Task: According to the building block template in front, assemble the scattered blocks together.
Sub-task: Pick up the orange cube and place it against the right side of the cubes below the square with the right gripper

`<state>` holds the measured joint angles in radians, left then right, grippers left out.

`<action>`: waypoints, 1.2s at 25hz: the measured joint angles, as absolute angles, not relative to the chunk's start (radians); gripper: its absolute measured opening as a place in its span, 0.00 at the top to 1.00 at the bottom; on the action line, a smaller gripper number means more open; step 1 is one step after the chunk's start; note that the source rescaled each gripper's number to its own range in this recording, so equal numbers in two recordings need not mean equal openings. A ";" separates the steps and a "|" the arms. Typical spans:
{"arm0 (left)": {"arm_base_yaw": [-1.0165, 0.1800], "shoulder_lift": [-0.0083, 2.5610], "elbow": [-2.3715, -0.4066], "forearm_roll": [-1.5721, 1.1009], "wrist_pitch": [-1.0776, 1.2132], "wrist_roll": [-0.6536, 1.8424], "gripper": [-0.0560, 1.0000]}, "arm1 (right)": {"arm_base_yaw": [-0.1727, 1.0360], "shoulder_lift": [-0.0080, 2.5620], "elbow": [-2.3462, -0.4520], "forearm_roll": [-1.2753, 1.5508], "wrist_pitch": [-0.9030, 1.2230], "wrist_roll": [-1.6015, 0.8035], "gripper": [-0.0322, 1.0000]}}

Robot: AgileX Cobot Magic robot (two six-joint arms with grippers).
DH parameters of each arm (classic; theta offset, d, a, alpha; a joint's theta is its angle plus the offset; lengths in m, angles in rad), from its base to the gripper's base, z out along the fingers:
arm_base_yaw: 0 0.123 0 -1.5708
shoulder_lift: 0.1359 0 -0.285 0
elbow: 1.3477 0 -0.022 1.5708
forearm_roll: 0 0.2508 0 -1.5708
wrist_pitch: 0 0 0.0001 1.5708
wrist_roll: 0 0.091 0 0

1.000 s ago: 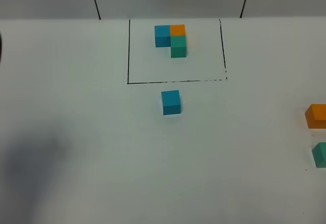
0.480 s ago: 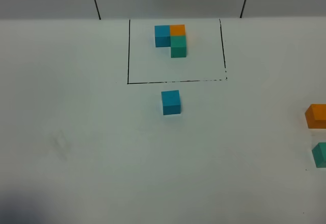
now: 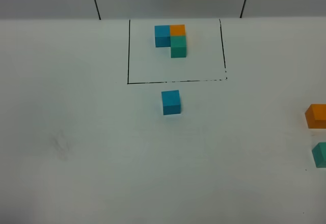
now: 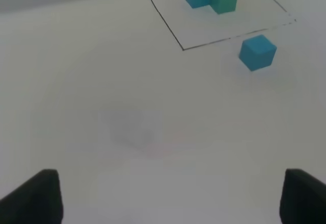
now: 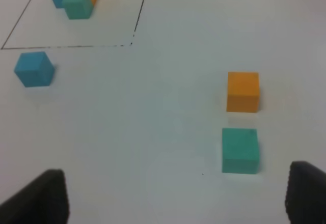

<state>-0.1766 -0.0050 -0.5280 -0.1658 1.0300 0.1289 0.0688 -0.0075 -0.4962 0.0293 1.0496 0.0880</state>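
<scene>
The building block template [image 3: 172, 39] is an L of blue, orange and teal cubes inside a thin black rectangle at the back of the white table. Just in front of that frame stands the loose blue block [image 3: 171, 102]. The orange block [image 3: 317, 116] and the teal block [image 3: 320, 155] sit apart at the right edge, both cut off there. Neither gripper shows in the exterior view. My left gripper [image 4: 170, 198] is open with bare table between its fingers, the blue block [image 4: 257, 52] far off. My right gripper [image 5: 175, 196] is open too, short of the teal block [image 5: 240, 150] and orange block [image 5: 243, 91].
The table's back edge meets a grey wall with two dark seams [image 3: 94, 0]. The drawn black rectangle [image 3: 175, 81] is flat on the surface. Wide white tabletop [image 3: 76, 147] lies left of the blue block.
A dark shadow at the lower left of the exterior view has shrunk away and gone. The blocks and the template have not moved.
</scene>
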 joint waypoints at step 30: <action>0.012 -0.007 -0.505 -0.158 1.058 0.104 0.27 | 0.069 -0.008 -0.496 0.029 1.050 0.088 0.26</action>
